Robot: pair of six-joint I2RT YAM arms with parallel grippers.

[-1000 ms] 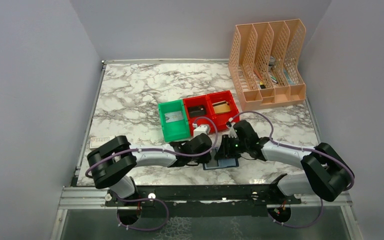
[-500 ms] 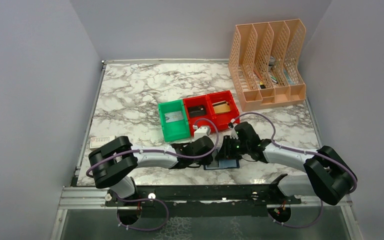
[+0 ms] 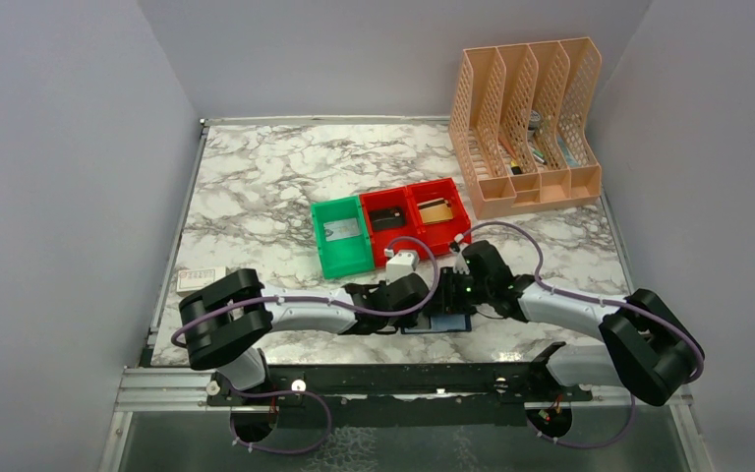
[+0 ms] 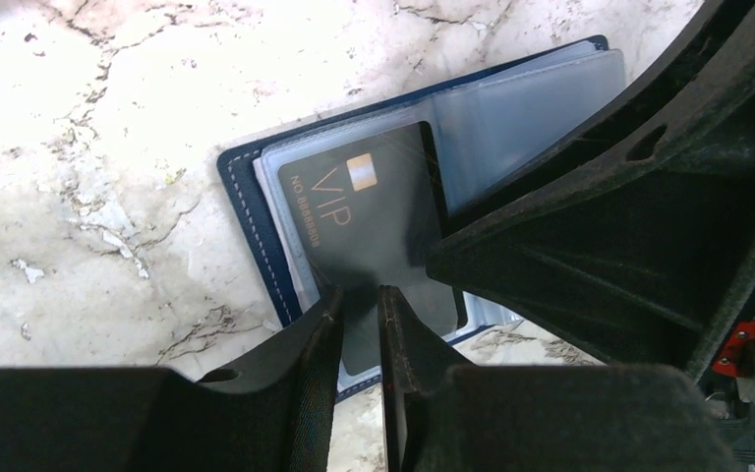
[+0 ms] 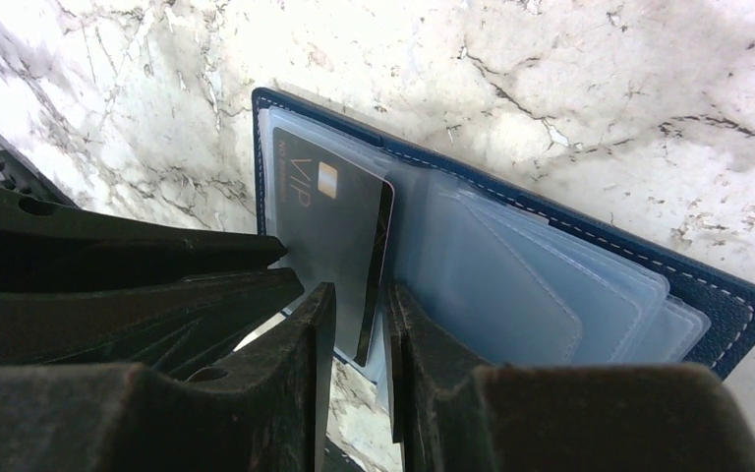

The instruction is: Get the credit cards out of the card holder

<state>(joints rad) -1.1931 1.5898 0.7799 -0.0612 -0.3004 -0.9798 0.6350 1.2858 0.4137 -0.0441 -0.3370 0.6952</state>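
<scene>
Marble table (image 3: 256, 187), grey-veined, lies under the jaws. Just beyond the jaws stand three open bins side by side: a green bin (image 3: 340, 236) beyond-left, holding something pale; a red bin (image 3: 388, 224) straight beyond, holding a dark item; a second red bin (image 3: 439, 212) beyond-right, holding a tan item. Farther beyond-right is a peach mesh file rack (image 3: 528, 123) with small items in its slots. Well left of the jaws, a white label (image 3: 197, 278) lies at the table's edge.

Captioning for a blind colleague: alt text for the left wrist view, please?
A black VIP card lies among the clear sleeves of the open navy card holder on marble; the left hand's fingertips, nearly closed, reach its near edge.
</scene>
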